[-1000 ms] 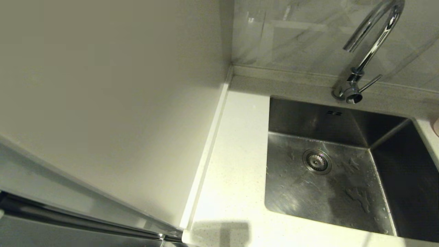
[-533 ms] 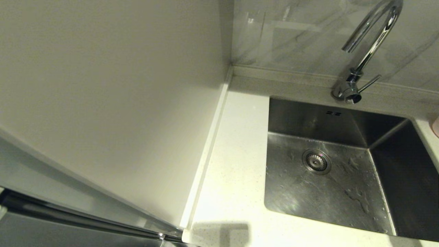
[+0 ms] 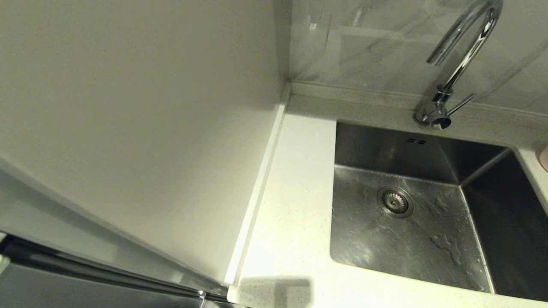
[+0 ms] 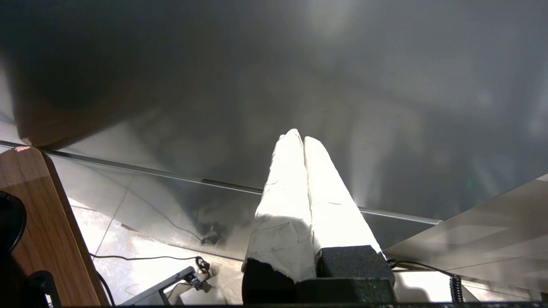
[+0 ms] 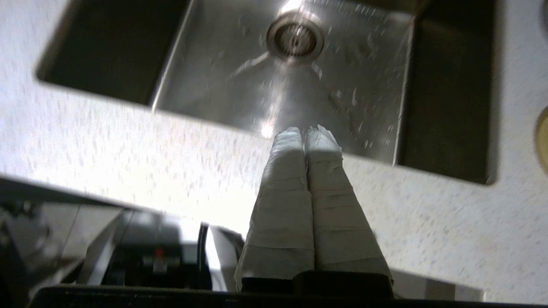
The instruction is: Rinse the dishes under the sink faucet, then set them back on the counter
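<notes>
Right gripper (image 5: 305, 130) hangs over the counter (image 5: 107, 141) at the sink's (image 5: 445, 107) near edge, fingers pressed together, nothing between them, tips aimed toward the drain (image 5: 294, 37). The basin floor is wet, speckled with droplets, and no dish sits in it. The faucet (image 3: 460, 64) stands at the sink's far edge, spout curving over the basin. A sliver of pink dish (image 3: 544, 157) peeks in on the counter past the sink's right side; from the right wrist view a yellowish rim (image 5: 542, 139) shows at that same side. Left gripper (image 4: 303, 141) is parked low, off the counter, fingers together and empty, facing a dark glossy panel (image 4: 274, 77).
</notes>
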Available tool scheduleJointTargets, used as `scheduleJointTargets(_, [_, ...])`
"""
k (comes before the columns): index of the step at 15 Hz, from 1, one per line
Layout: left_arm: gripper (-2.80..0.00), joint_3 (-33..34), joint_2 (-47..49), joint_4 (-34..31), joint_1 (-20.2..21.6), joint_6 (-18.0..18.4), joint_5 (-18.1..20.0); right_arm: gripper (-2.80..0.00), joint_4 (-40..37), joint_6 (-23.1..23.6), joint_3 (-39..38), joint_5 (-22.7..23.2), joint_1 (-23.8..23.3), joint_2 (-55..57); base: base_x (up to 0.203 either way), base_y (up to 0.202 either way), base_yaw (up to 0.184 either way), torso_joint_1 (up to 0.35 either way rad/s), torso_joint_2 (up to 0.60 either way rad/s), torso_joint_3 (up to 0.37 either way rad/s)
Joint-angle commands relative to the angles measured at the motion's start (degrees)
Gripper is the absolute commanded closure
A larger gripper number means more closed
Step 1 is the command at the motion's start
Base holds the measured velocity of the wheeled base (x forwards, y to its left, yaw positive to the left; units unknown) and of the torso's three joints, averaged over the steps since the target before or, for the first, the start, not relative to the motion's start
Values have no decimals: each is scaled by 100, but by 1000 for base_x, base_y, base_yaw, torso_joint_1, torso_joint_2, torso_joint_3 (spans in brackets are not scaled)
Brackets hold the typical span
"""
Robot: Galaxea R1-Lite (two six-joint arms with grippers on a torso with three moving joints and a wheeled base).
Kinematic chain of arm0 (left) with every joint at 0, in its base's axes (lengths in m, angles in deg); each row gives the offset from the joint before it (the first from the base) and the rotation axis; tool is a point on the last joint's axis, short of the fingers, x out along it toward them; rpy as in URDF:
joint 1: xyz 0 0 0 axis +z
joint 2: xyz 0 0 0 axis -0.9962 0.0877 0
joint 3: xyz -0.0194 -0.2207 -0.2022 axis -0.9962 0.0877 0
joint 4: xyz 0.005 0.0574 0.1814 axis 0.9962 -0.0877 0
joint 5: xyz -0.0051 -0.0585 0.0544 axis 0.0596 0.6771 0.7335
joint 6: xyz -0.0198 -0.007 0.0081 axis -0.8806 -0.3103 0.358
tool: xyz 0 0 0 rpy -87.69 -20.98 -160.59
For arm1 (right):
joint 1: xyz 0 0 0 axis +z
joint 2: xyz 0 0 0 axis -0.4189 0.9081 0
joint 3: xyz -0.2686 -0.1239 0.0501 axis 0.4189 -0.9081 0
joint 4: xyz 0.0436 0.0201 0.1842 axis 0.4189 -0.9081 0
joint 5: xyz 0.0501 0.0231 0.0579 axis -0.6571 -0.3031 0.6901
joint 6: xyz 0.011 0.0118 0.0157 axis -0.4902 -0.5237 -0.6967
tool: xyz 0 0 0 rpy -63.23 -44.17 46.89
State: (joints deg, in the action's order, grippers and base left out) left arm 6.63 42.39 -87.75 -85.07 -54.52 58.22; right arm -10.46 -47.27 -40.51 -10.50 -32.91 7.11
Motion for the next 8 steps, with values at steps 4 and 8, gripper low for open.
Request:
scheduleJointTargets(4, [0,18,0,3,1,0,0,0,-125,92,-680,-309,672,-363,0,0,0,0,0,0])
scheduleJointTargets(8, [0,18,0,3,1,0,0,0,120,142,-1168,-289,770,-1274,0,0,0,0,0,0])
